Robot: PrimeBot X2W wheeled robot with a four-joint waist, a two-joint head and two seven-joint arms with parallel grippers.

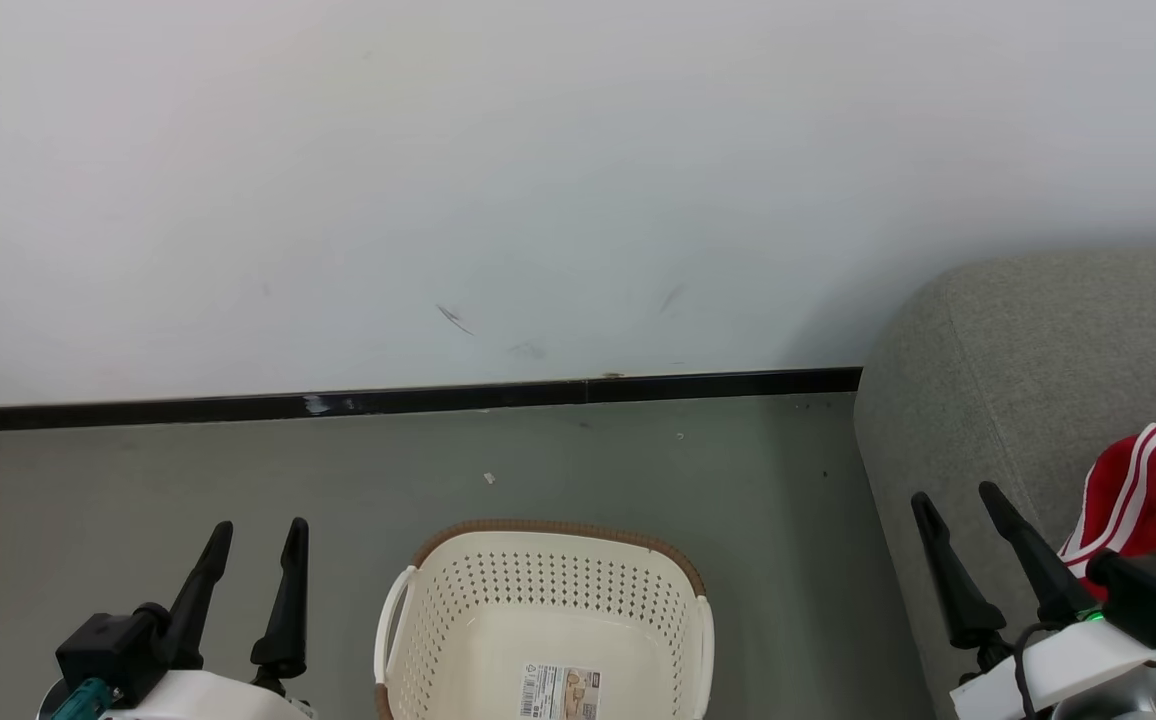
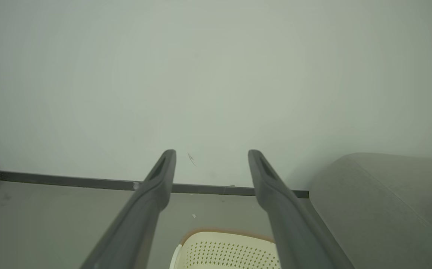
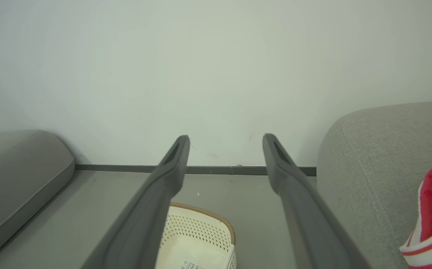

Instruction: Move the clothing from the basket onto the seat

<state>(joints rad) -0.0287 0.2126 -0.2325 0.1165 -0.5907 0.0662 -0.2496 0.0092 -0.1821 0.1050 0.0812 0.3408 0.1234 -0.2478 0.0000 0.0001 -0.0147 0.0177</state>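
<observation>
right gripper (image 1: pixel 954 497) is our nearer one to the clothing (image 1: pixel 1143 480), which lies just to its right, heaped on the seat (image 1: pixel 1018 340). its fingers stand apart with nothing between them. the left gripper (image 1: pixel 260 526) is spread and empty too, over the floor (image 1: pixel 138 470). the basket (image 1: pixel 548 580) sits between our two arms, and the part we can see holds just a label (image 1: pixel 559 692). we judge the clothing is left to lift.

Smooth cream perforated plastic basket (image 1: pixel 544 625) with brown woven-look rim, matt grey woven-fabric sofa (image 1: pixel 1018 400), soft red-and-white cloth garment (image 1: pixel 1153 490)
</observation>
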